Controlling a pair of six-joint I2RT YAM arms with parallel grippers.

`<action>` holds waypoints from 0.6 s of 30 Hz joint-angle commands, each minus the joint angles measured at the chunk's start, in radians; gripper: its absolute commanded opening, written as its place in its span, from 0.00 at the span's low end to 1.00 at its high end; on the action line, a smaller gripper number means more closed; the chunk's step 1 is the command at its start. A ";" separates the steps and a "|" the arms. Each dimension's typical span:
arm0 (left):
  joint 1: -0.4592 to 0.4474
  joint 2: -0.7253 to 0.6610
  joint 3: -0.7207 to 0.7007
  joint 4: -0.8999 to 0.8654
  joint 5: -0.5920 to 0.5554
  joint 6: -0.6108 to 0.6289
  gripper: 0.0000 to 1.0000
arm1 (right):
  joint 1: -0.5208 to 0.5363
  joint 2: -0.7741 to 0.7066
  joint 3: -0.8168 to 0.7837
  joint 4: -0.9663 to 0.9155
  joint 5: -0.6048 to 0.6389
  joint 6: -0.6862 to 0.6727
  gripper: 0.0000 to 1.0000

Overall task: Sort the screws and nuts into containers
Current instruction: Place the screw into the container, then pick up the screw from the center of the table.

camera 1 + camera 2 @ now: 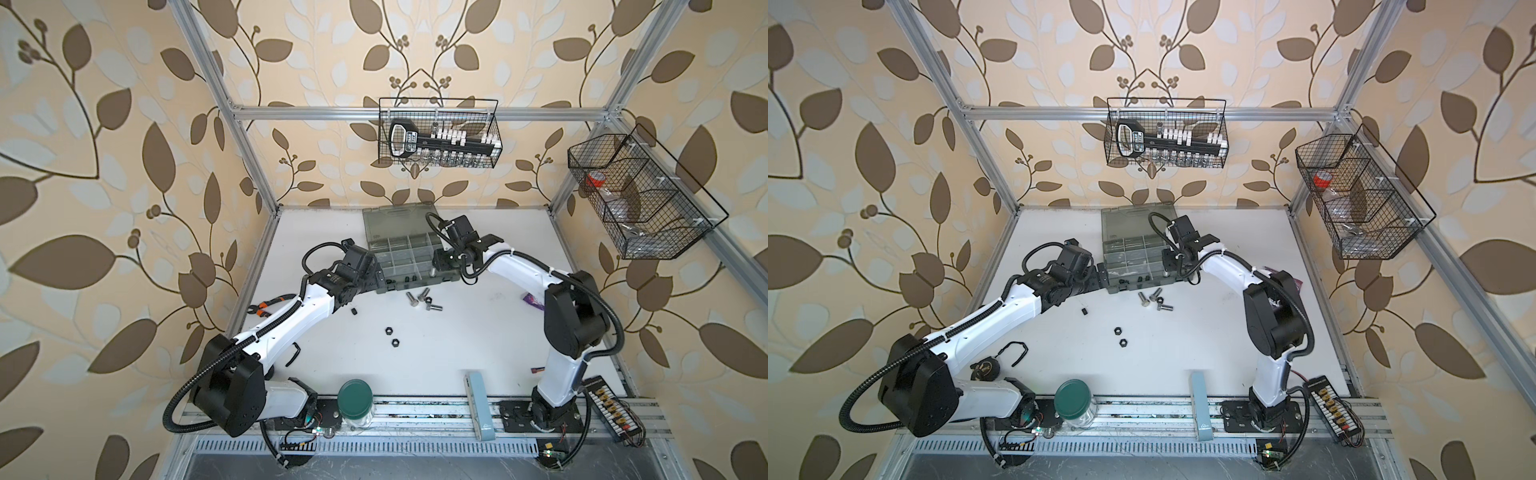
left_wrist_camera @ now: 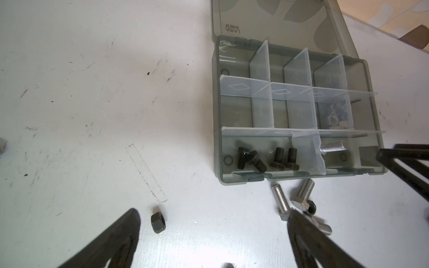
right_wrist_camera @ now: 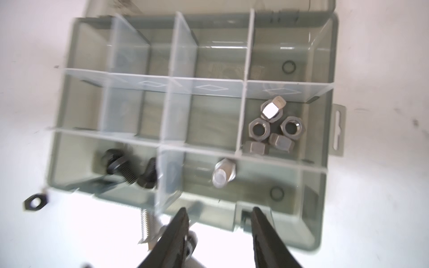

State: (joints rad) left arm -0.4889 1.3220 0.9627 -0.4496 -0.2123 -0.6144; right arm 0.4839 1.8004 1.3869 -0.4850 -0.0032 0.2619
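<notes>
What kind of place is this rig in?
Probably a robot lab cell, not a real room: an aluminium frame boxes in the white table, leaf wallpaper covers the panels, and a connector board sits exposed up front.

On white desk (image 3: 383, 197): translucent grey plastic organizer case (image 3: 320, 222), clear dividers. Cluster of silver hex nuts (image 3: 270, 128) in middle-row compartment by hanging tab. Blurred silver hex-head bolt (image 3: 224, 172) in near-row compartment; black bolts (image 3: 125, 169) in adjoining one. Outside case on desk: black hex nut (image 3: 34, 202), silver threaded bolt (image 3: 146, 224). right gripper (image 3: 219, 208): jaws apart, nothing between
</notes>
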 commanded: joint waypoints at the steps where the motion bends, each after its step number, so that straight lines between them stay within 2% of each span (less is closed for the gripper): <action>1: 0.012 -0.046 -0.014 -0.011 -0.003 -0.029 0.99 | 0.054 -0.076 -0.097 0.004 0.057 -0.019 0.46; 8: 0.015 -0.074 -0.026 -0.025 -0.022 -0.030 0.99 | 0.129 -0.165 -0.292 0.057 0.001 -0.006 0.49; 18: 0.019 -0.044 -0.029 -0.009 0.010 -0.034 0.99 | 0.135 -0.114 -0.333 0.093 -0.069 -0.005 0.54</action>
State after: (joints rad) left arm -0.4824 1.2728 0.9337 -0.4610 -0.2111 -0.6323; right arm 0.6151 1.6485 1.0634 -0.4152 -0.0284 0.2642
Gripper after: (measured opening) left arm 0.990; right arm 0.532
